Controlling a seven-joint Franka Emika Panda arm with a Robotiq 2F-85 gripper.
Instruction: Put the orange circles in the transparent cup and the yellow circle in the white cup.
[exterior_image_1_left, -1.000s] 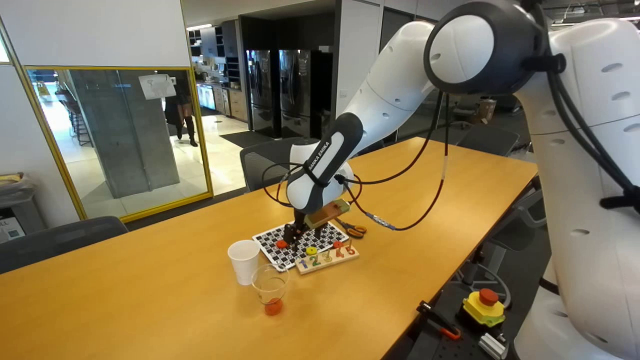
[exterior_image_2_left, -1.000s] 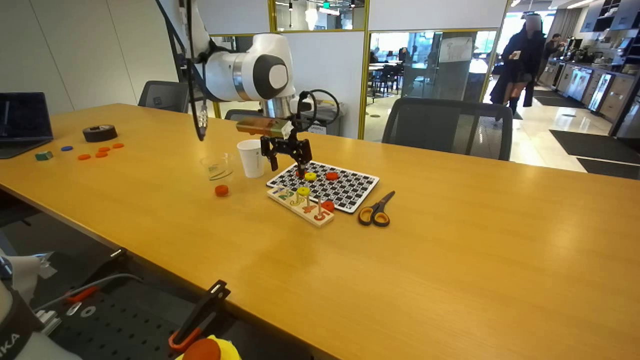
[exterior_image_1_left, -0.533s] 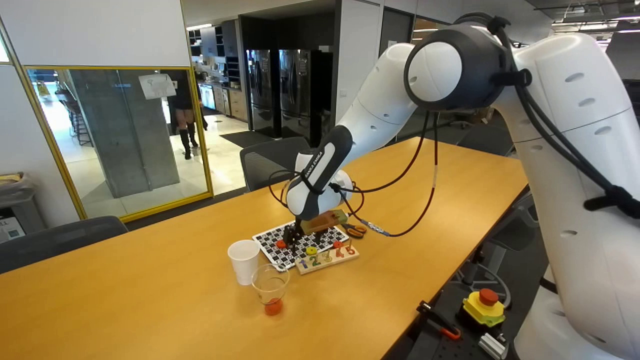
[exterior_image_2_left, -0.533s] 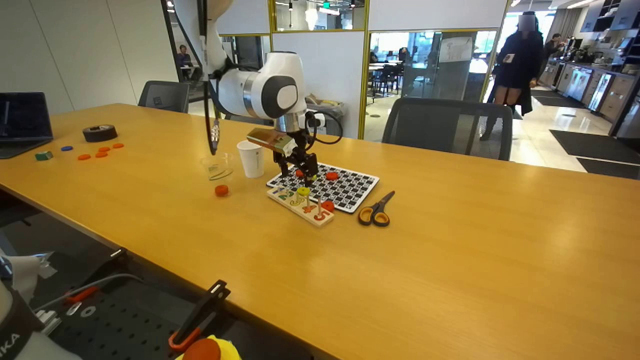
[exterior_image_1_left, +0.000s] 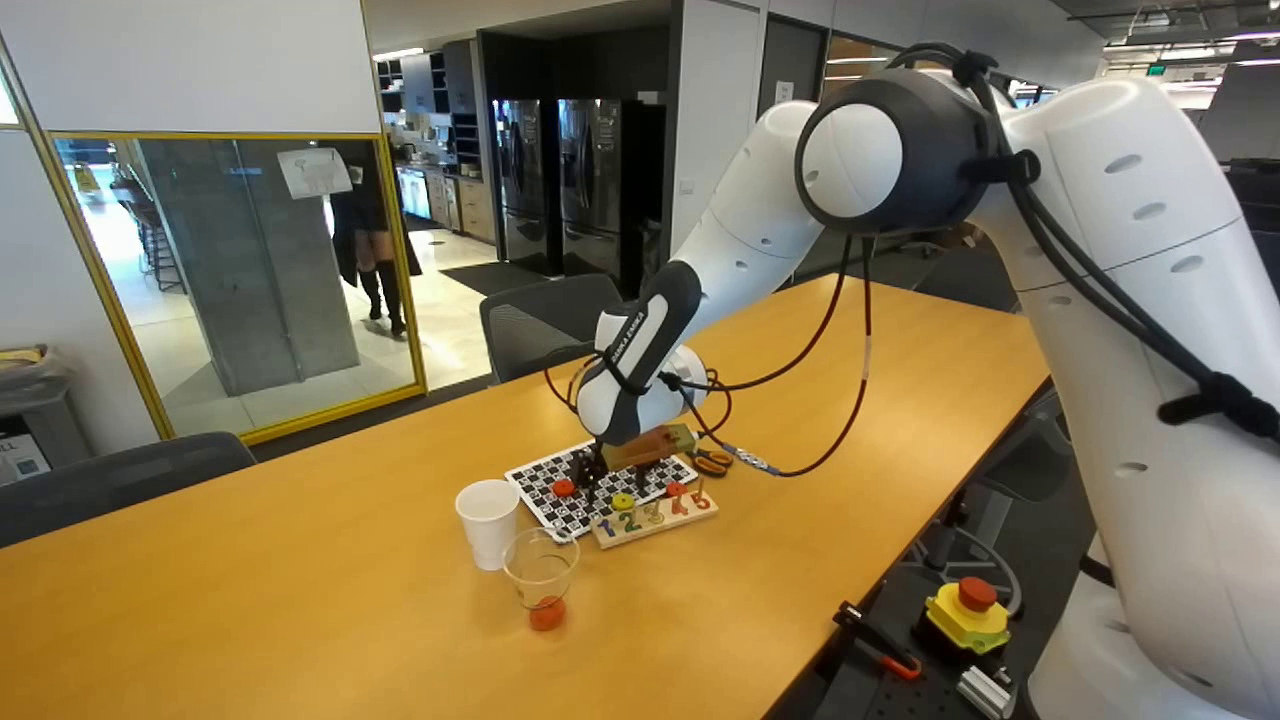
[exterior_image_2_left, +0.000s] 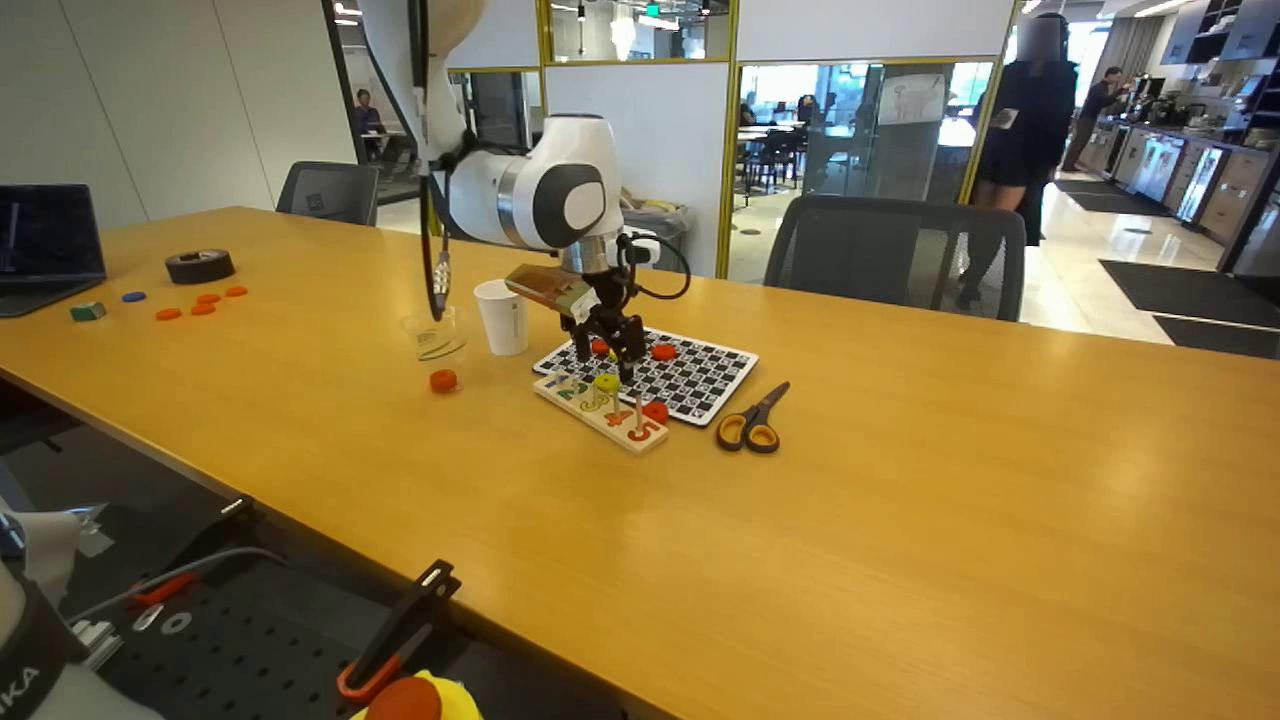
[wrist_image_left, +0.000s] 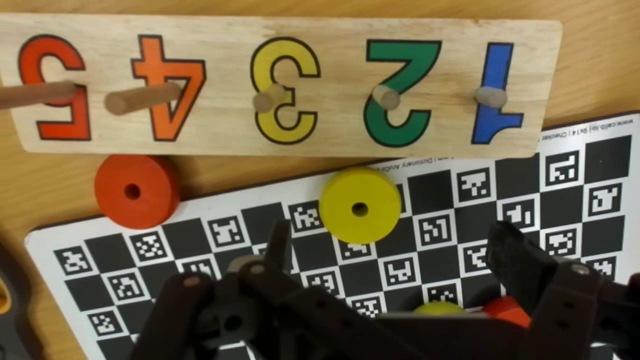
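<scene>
Wrist view: gripper (wrist_image_left: 391, 230) spread; peg board (wrist_image_left: 340, 85) marked 1–5; checkered board (wrist_image_left: 435, 229) marked "www.calib.io". In an exterior view, arm (exterior_image_1_left: 762, 208) reads "EMIKA".

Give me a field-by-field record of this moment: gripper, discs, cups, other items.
gripper: open, above the checkered calibration board, holding nothing
yellow discs: two on the calibration board, one partly hidden by the gripper in the wrist view
orange-red discs: two on the calibration board, one beside the number peg board
transparent cup: upright, at least one orange-red disc at its bottom
white cup: upright, contents cannot be seen
other items: scissors beside the calibration board
</scene>
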